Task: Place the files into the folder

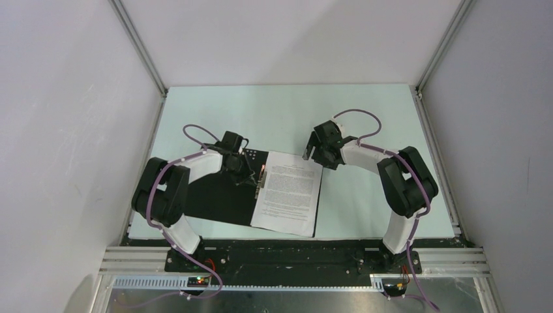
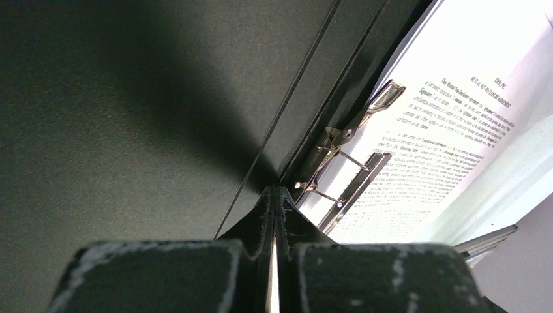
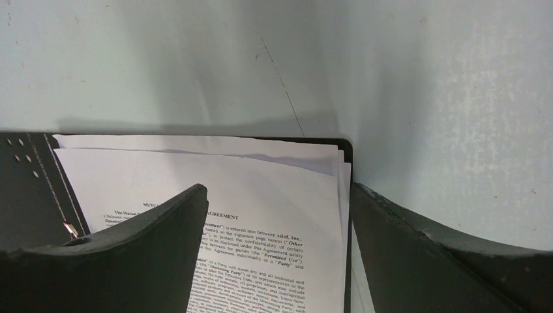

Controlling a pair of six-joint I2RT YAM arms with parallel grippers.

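**a:** left gripper (image 2: 274, 195) looks pinched shut with nothing in it that i can see, tips down on the folder (image 1: 215, 195) by the spine crease, just beside the metal clip (image 2: 345, 176). right gripper (image 3: 277, 192) is spread wide over the far right corner of the files (image 3: 195, 169).

**b:** so the files lie on the open folder's right half, at least three sheets slightly fanned. thin printed paper: light, floppy, probably slick sheet on sheet, so pushing on top could skew them. i'd nudge the edges or pinch a free corner. the folder looks like stiff thin board, matte black inside. the clip is shiny sprung steel, and i can't tell if it's clamping.
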